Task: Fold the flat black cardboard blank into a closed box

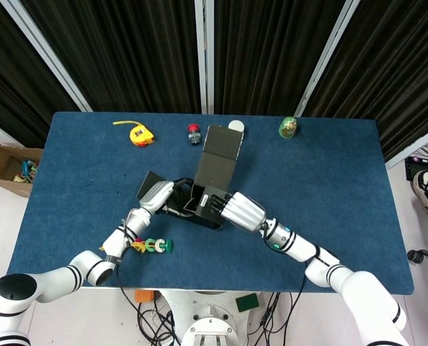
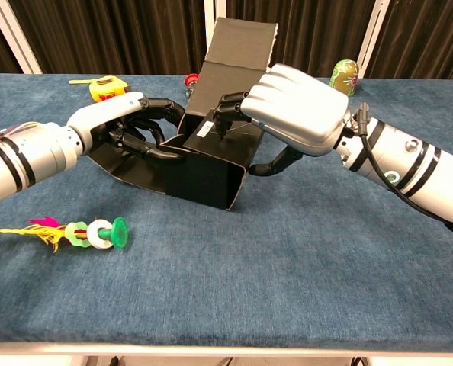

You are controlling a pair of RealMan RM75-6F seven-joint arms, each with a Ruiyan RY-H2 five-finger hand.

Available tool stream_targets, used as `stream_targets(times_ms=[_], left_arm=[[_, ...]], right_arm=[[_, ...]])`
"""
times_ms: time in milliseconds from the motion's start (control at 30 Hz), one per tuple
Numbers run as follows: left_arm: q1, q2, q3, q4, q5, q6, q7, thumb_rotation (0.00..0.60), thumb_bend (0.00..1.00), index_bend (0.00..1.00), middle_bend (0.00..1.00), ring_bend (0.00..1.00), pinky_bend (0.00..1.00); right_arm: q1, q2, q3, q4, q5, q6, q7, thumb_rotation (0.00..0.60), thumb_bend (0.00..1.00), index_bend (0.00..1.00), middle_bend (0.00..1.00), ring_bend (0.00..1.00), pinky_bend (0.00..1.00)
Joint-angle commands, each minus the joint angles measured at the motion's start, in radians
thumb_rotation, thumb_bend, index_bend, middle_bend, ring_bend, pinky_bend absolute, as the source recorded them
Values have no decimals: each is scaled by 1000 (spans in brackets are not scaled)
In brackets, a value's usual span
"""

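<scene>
Both hands, left hand (image 2: 127,122) and right hand (image 2: 295,118), grasp the half-folded black box (image 2: 207,171), its long lid flap pointing away toward the curtain

The right hand (image 2: 299,107) touches the black cardboard box's (image 2: 207,171) top edge, its fingers' contact visible there. The white jar (image 1: 235,125) sits mostly behind the raised flap (image 1: 220,155). The feather toy (image 2: 59,231) runs off the chest view's left edge.

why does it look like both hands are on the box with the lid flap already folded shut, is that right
Not quite. Both the left hand and right hand are on the box, but the lid flap stands open, rising behind the box. The chest view shows it.
</scene>
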Motion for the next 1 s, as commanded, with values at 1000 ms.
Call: stream_targets(times_ms=[1000], left_arm=[[-3,11,6,-25,-3,-25,32,392,51,179,241,507,845]], right_arm=[[26,44,-23,-91,8,-58,-66,600,167,478,410,794,1000]])
